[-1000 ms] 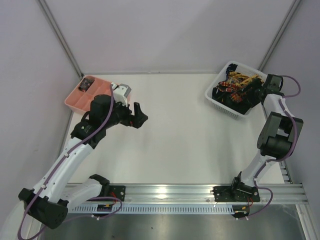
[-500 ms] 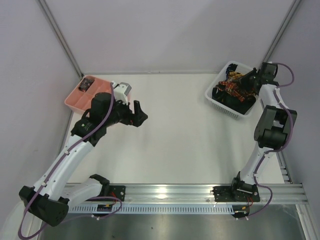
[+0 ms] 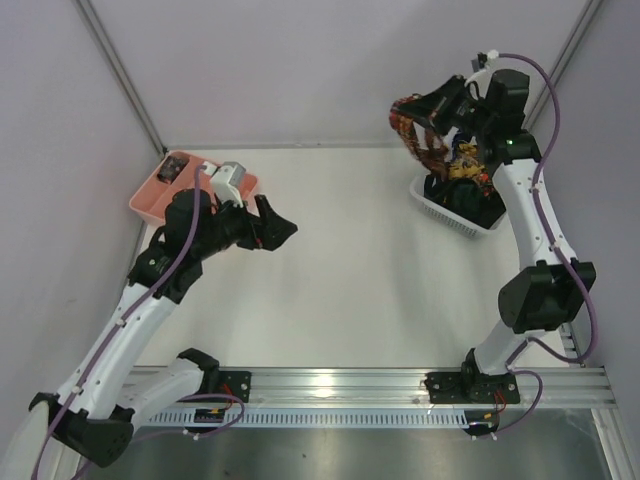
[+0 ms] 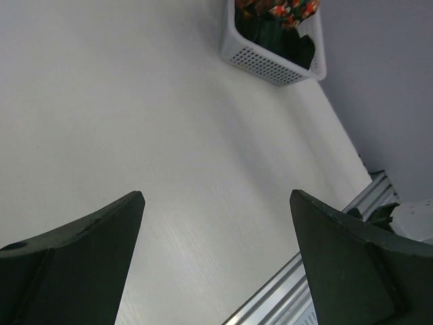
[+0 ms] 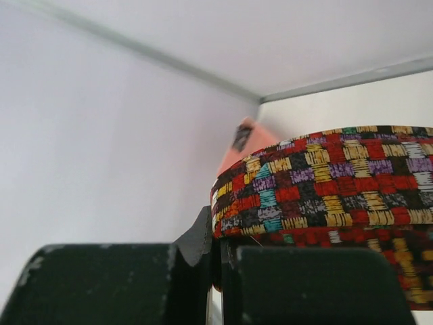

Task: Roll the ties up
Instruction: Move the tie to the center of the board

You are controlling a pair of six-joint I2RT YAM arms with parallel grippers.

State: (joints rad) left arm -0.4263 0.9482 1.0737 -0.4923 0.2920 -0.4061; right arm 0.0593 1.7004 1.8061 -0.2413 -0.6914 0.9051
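My right gripper [image 3: 425,108] is raised high above the white lattice basket [image 3: 438,211] at the back right. It is shut on a patchwork tie [image 3: 408,130] of red, yellow, purple and black, which droops back toward the basket. In the right wrist view that tie [image 5: 325,183] bends over my closed gripper [image 5: 220,252]. More ties [image 3: 470,182] lie heaped in the basket. My left gripper [image 3: 281,229] hovers open and empty over the left of the table. Its wrist view shows the gripper [image 4: 216,198] with bare table between the fingers and the basket [image 4: 270,64] far off.
A pink compartment tray [image 3: 150,196] sits at the back left corner, behind my left arm; it also shows in the right wrist view as the pink tray [image 5: 247,141]. A metal rail [image 3: 360,382] runs along the near edge. Walls close in on three sides.
My right gripper has shut on a tie in the basket and lifted it up and to the left. My left arm has shifted slightly, still open.
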